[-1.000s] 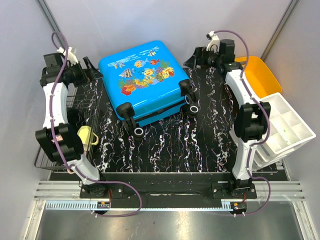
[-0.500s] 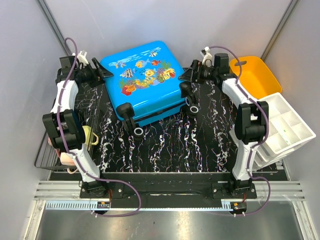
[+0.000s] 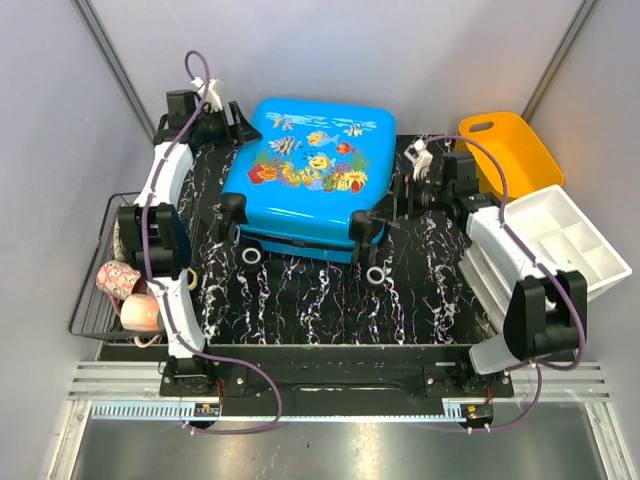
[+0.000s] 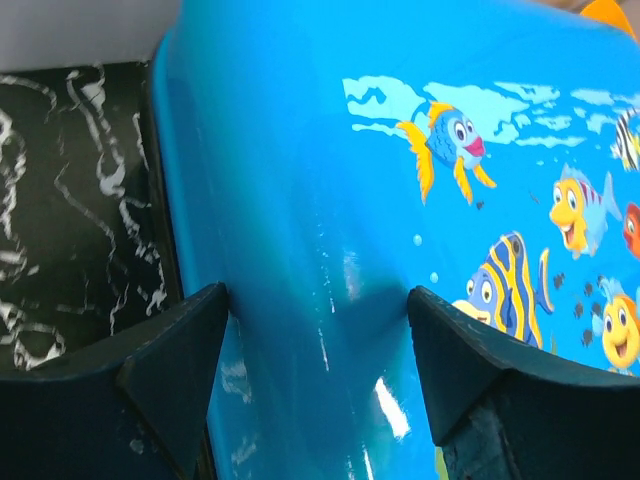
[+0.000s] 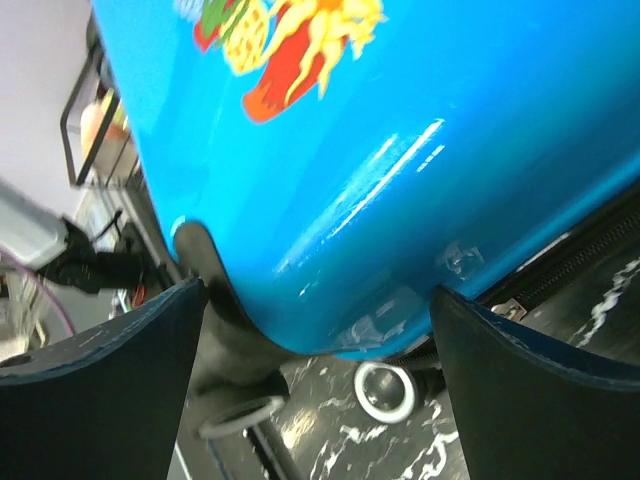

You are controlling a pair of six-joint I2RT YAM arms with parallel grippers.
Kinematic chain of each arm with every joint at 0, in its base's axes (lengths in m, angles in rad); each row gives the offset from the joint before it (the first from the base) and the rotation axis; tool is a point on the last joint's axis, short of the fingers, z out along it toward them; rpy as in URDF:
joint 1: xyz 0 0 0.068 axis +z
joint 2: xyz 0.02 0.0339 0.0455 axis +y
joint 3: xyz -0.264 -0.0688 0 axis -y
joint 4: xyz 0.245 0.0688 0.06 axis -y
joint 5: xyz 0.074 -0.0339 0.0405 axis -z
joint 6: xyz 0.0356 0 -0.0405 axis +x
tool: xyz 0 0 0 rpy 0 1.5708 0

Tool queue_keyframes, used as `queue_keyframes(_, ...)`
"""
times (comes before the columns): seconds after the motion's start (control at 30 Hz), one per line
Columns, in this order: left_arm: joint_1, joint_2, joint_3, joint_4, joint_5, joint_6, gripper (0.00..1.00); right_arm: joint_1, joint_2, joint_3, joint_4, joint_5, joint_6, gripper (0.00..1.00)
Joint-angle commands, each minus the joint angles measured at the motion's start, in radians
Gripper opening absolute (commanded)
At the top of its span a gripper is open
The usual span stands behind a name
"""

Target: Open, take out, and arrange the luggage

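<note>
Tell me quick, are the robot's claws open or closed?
Left claw: open, straddling a corner of the luggage.
Right claw: open, straddling another luggage corner.

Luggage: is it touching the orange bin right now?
Apart. The top external view shows a strip of bare black table between the luggage and the orange bin.

Left white-and-black arm with purple cable runs up the left side of the top view from its base at bottom left, elbow folded mid-left, wrist at upper left. The left black two-finger gripper points right, fingers spread wide. Right white-and-black arm rises from bottom right, elbow at lower right, forearm angled up-left. The right black two-finger gripper points left at centre right, fingers spread wide
</note>
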Motion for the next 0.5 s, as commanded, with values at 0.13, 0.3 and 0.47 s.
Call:
queue_keyframes(0.13,-0.107,0.173,0.468,-0.227,0.054,0.15,0.83,0.118,-0.142,-0.001,-0.217,-0.072,-0.238,0.98)
queue_keyframes(0.3,-0.042,-0.009,0.343,-0.232,0.05,0.248,0.93,0.115,-0.197,-0.004,-0.265,0.019,-0.307,0.97)
queue_keyframes(0.47,-0.037,-0.293,0.054,-0.312,0.025,0.432,0.94,0.106,-0.278,-0.059,-0.312,0.206,-0.395,0.98)
